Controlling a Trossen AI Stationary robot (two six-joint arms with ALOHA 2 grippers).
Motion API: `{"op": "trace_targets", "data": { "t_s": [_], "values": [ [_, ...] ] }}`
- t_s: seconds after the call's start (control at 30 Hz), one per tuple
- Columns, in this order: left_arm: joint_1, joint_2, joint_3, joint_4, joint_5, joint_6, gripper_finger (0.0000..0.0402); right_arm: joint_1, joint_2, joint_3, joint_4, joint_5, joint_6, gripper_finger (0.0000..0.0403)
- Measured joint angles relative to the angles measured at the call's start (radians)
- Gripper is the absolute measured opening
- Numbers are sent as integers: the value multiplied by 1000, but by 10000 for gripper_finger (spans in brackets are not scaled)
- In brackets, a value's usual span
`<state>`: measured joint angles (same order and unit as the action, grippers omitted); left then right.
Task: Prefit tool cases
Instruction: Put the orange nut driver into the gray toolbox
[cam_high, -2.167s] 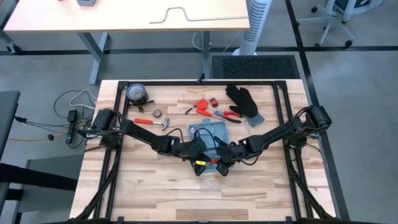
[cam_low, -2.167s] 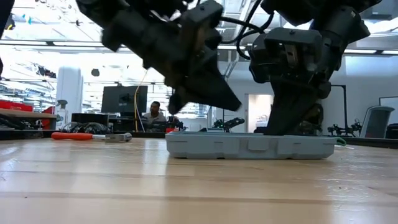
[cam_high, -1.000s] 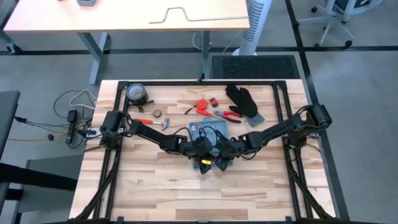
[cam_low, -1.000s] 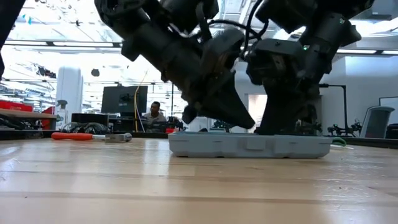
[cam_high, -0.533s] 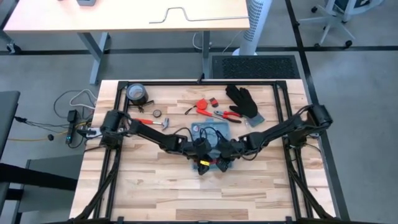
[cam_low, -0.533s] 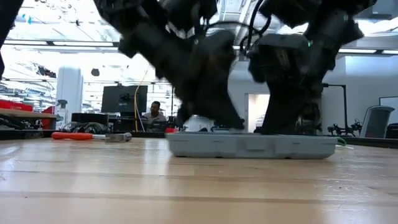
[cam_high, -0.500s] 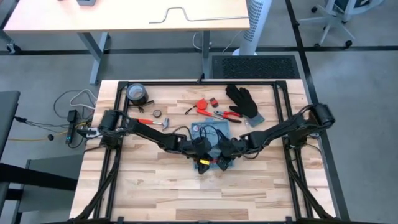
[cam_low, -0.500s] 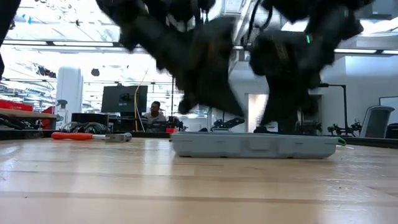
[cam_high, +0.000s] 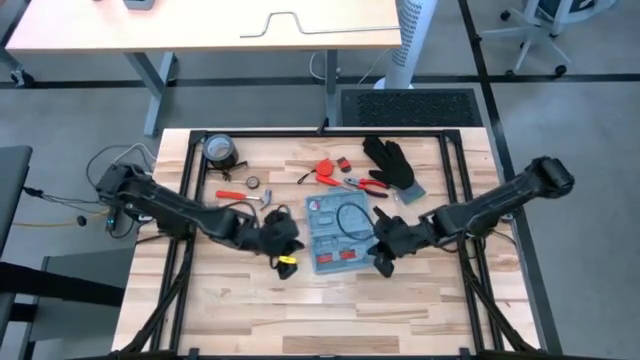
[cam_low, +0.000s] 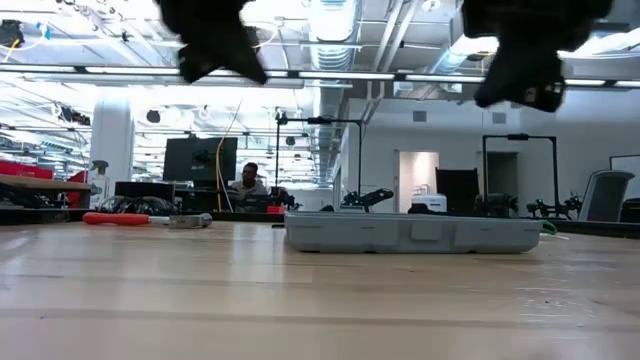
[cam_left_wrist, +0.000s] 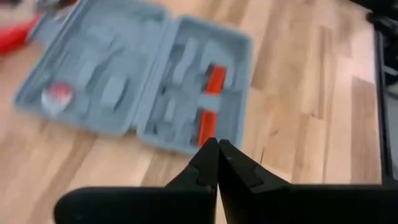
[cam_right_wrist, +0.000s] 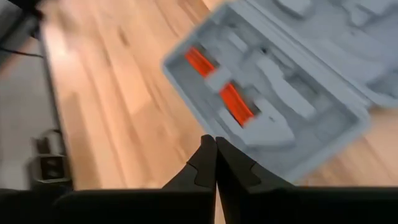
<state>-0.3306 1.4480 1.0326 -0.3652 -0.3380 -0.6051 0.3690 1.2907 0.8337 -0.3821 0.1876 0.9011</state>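
The tool case (cam_high: 335, 232) lies opened flat near the middle of the wooden surface (cam_high: 250, 300), both grey-blue halves facing up with their moulded slots showing; from the low view it sits level on the surface (cam_low: 300, 300) as a thin light slab (cam_low: 412, 232). In the half nearer the front edge two red-orange pieces are seated in slots, seen in the left wrist view (cam_left_wrist: 210, 102) and the right wrist view (cam_right_wrist: 217, 90), and the other half holds a small round red-and-white item (cam_left_wrist: 55, 96). A dark loop of the right arm's own cable (cam_high: 352, 220) hangs above the open case. The left gripper (cam_high: 283, 248) hangs just beside the case on the side toward the left edge of the surface, not touching it, and its fingers (cam_left_wrist: 208, 163) are pressed together with nothing between them. The right gripper (cam_high: 385, 250) hangs just beside the case on the opposite side, toward the right edge, also clear of it, with its fingers (cam_right_wrist: 205, 163) likewise closed on nothing. In the low view both grippers are raised above the surface, only their dark lower parts showing at the top. Toward the back edge lie a roll of tape (cam_high: 219, 151), a hammer with a red handle (cam_high: 245, 197), a small round object (cam_high: 253, 182), red pliers and other red-handled tools (cam_high: 335, 172), and a black glove (cam_high: 390, 162). In the room beyond the surface a person (cam_low: 248, 182) sits at a monitor (cam_low: 200, 160).
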Motion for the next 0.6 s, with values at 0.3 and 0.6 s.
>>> {"op": "trace_targets", "data": {
  "t_s": [0.3, 0.6],
  "values": [
    [-69, -6, -302, 284, -30, -373, 0, 44, 201, 0, 68, 100, 22, 10],
    [44, -7, -349, 336, 33, -219, 0, -111, 343, 0, 262, -22, 10, 4]
  ]
}}
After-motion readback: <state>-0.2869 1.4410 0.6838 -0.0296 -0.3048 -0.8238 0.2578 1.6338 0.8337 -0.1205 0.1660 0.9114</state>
